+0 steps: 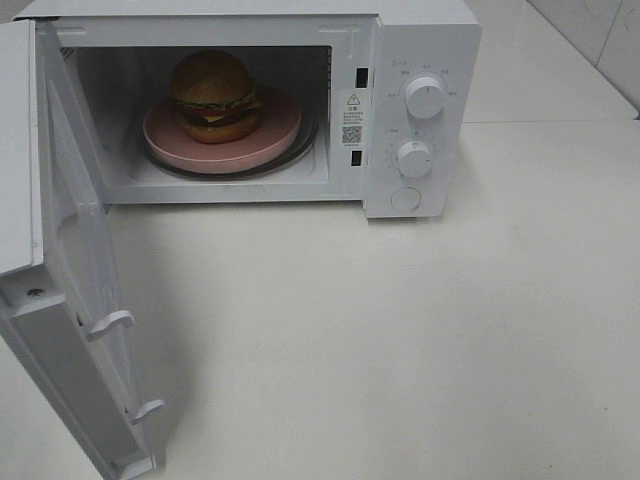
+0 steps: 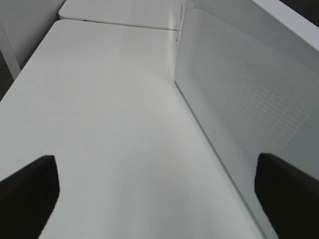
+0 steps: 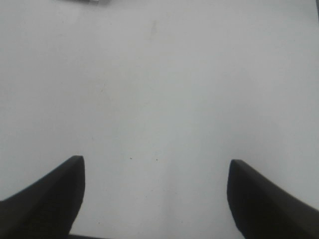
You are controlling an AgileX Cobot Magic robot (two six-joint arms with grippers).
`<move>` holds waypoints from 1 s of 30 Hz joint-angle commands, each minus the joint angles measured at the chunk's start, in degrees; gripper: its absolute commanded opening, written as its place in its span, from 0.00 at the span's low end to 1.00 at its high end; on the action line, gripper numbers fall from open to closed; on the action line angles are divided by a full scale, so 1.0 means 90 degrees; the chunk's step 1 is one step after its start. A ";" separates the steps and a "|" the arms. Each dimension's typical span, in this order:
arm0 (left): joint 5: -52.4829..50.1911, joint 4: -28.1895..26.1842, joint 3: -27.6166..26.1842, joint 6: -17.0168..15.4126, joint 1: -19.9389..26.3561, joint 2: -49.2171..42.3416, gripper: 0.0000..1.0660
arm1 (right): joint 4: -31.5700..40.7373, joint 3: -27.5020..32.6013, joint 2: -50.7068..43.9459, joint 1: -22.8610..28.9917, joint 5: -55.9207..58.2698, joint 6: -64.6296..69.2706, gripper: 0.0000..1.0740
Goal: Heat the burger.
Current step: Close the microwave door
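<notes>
Done: burger (image 1: 212, 92) sits on pink plate (image 1: 285, 135) inside microwave (image 1: 425, 35) | Left: shut door (image 1: 70, 330), set dials (image 1: 425, 98) (my guess) | left gripper (image 2: 155, 169), right gripper (image 3: 155, 162): fingers spread, empty

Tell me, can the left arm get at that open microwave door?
Probably yes: the left gripper hangs open close beside the door, with only bare table showing between its fingers and nothing blocking the way.

One white microwave (image 1: 420, 40) is standing with one door (image 1: 75, 230); one burger (image 1: 212, 90) and one pink plate (image 1: 270, 145) are sitting inside; two dials are showing, upper dial (image 1: 425, 98) and lower dial (image 1: 414, 158), plus one round button (image 1: 406, 198).
</notes>
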 commanded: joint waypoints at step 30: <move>-0.0051 0.0000 0.0025 -0.0025 -0.0032 -0.0115 0.94 | 0.0032 0.0204 -0.3119 -0.1127 0.0420 0.0006 0.71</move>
